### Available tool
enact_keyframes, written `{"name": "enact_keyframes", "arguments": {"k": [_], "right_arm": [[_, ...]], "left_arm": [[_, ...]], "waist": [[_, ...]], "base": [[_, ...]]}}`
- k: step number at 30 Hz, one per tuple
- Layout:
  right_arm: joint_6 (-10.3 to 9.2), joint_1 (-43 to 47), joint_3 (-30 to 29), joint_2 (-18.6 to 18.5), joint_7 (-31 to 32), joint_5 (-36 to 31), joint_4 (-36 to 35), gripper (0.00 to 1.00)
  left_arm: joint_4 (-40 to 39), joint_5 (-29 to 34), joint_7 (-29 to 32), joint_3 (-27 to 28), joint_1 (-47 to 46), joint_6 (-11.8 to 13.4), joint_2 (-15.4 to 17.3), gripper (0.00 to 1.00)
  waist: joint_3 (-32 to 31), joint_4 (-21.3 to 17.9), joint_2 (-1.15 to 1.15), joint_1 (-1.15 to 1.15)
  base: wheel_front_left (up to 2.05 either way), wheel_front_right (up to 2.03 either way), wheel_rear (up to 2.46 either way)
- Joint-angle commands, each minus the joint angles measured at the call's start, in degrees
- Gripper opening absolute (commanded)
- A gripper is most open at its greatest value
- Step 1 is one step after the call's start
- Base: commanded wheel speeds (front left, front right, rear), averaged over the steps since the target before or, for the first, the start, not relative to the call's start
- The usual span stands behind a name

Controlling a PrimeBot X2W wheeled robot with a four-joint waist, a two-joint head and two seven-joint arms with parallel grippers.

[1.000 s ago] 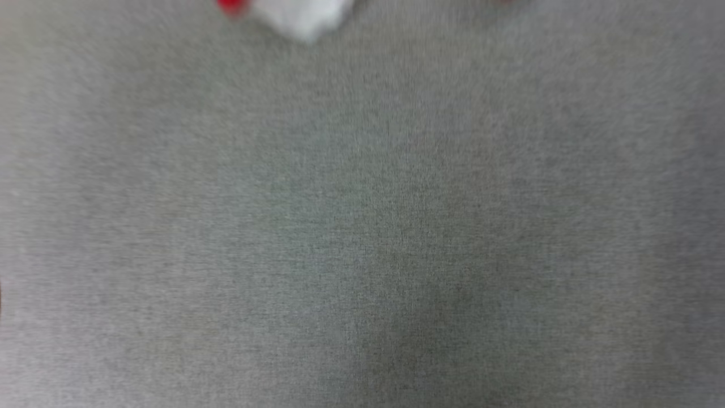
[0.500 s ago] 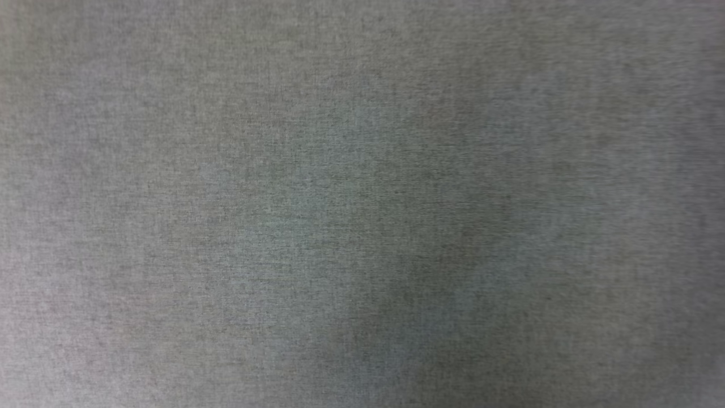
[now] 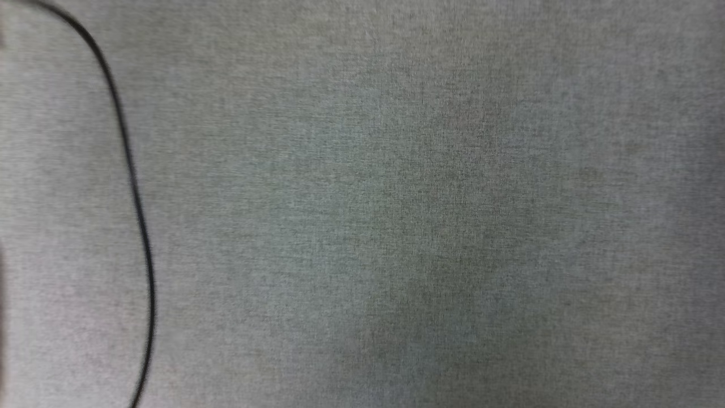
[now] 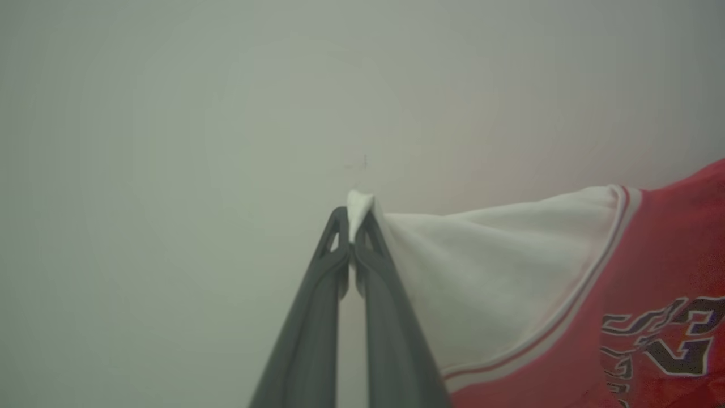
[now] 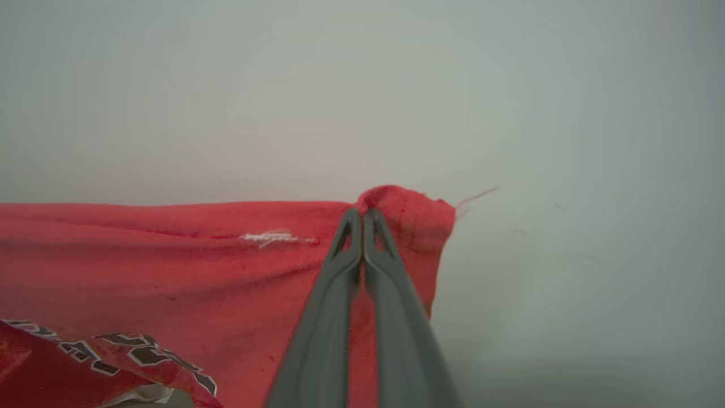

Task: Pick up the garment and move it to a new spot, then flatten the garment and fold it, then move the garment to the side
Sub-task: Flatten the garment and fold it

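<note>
Grippers, two, each with long dark grey fingers that rise from the bottom edge of its wrist view and taper to a point.

Left gripper point(image 4: 354, 220): fingers pressed together, clenched on the garment point(image 4: 668, 238) at the tip of its white sleeve point(image 4: 498, 266). A small peak of white cloth stands above the tips.

Right gripper point(image 5: 362, 214): fingers closed tight on a red corner of the garment point(image 5: 170, 255). The cloth bunches into a rounded fold just beyond the tips.

Garment: soft, matte knit.
- Left wrist view: the sleeve fans rightward from the pinch in shallow folds and meets a red-and-white striped trim point(image 4: 572, 309). Beyond the trim is red body cloth bearing black-and-white lettering point(image 4: 668, 334).
- Right wrist view: red cloth stretches leftward from the grip in long horizontal creases.
- The held corner has a stitched hem.
- A small white scrawl-like mark point(image 5: 274, 239) sits left of the fingers.
- A loose thread point(image 5: 476, 197) strays off the corner to the right.

Limits:
- The lettering is cut by the frame edge in both wrist views and is unreadable.
- The backdrop behind the garment is pale grey and blurred. The cloth hangs clear of it.
- Head view, slightly soft in focus: grey woven surface point(image 3: 396, 198) with a thin black cable point(image 3: 133, 187) curving down its left side, both ends cut by the frame.
</note>
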Motion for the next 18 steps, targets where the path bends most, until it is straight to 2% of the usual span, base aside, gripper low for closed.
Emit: {"name": "enact_keyframes", "arguments": {"k": [1,2,4,5,12,18], "right_arm": [[-0.08,0.9,-0.2,-0.6,-0.4,0.3,0.2,0.00],[-0.09,8.3,0.3,-0.8,-2.7,3.6,0.4,0.00],[-0.08,12.1,0.9,-0.8,-3.7,5.7,0.2,0.00],[-0.08,12.1,0.9,-0.8,-3.7,5.7,0.2,0.00],[-0.08,26.6,4.5,-1.7,-4.8,11.9,-1.4,0.00],[-0.08,39.7,7.0,-1.9,-2.6,17.3,-3.1,0.00]], "left_arm": [[-0.2,-0.3,-0.1,0.3,1.0,0.1,-0.2,0.00],[-3.8,-0.1,-0.1,0.6,11.6,-0.6,-2.3,0.00],[-5.7,-0.1,-0.1,0.6,17.2,-0.6,-3.5,0.00],[-5.7,-0.1,-0.1,0.6,17.2,-0.6,-3.5,0.00],[-9.6,0.2,-0.1,-0.7,35.4,-1.8,-6.7,0.00],[-9.2,-0.7,-0.1,-2.4,48.0,-3.4,-7.3,0.00]], "waist": [[-0.9,0.3,0.00,-0.01],[-4.5,0.8,0.00,-0.01],[-6.7,1.1,0.00,-0.01],[-6.7,1.1,0.00,-0.01],[-15.4,2.0,0.00,-0.01],[-21.9,2.4,0.00,-0.01]], "base": [[0.00,0.00,0.00],[0.00,0.00,0.00],[0.00,0.00,0.00],[0.00,0.00,0.00],[0.00,0.00,0.00],[0.00,0.00,0.00]]}}
